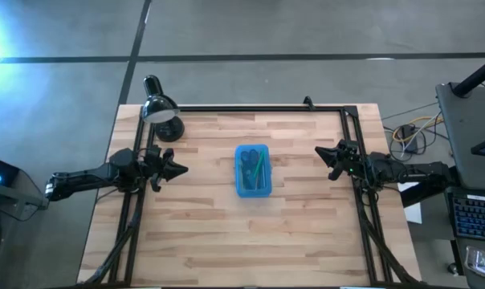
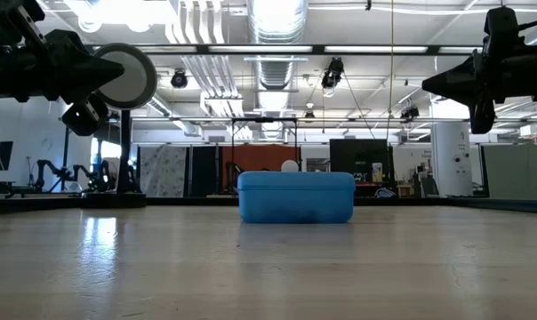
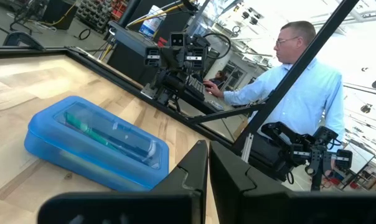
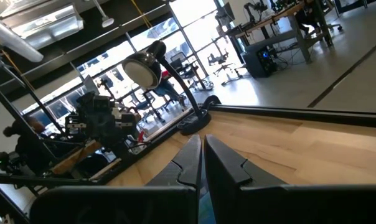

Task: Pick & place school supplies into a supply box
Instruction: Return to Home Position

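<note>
supply box (image 1: 253, 170) shut mid-table, pens (image 1: 258, 166) visible through lid only from above; left end effector (image 1: 181, 168), right end effector (image 1: 319, 152) closed, empty.

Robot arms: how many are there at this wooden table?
2. The left dark arm's gripper hovers left of the closed translucent blue plastic box; the right dark arm's gripper hovers right of it. None seems hidden.

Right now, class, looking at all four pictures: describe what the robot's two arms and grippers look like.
The left arm and right arm are slim, black, jointed tubes. The left gripper and right gripper look alike: each ends in two flat, black, angular fingers tapering to narrow tips. No coloured markings show on them.
</note>
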